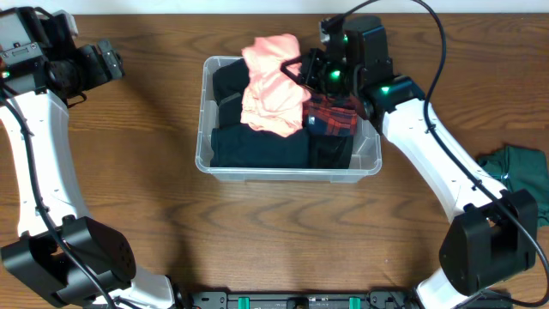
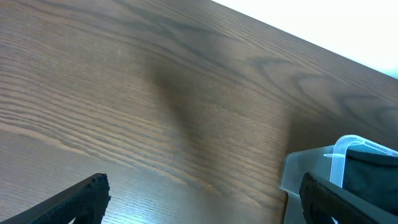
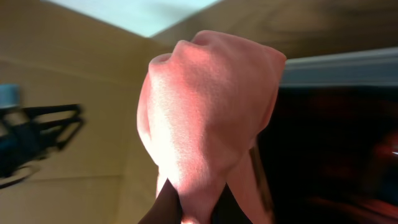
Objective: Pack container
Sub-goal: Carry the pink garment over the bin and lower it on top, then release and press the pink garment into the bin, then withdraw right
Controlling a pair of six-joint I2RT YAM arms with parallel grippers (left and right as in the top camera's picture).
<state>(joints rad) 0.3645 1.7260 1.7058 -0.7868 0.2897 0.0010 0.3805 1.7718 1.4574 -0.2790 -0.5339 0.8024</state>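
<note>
Clamped on the bunched pink garment (image 1: 273,81), the right gripper (image 1: 298,69) hangs over the container (image 1: 287,174), mid-table toward the far edge. The cloth is best lowered flat onto the dark clothes (image 1: 257,146) inside before release, so nothing drapes over the rim. The overhead view places the left gripper (image 1: 107,62) near the far-left corner; only its wrist view shows the fingers (image 2: 74,202) spread wide, empty.

Robotics lab bench, wood-grain table (image 1: 129,172), white left arm (image 1: 34,163) and right arm (image 1: 429,150), trailing black cable (image 1: 444,43)
</note>
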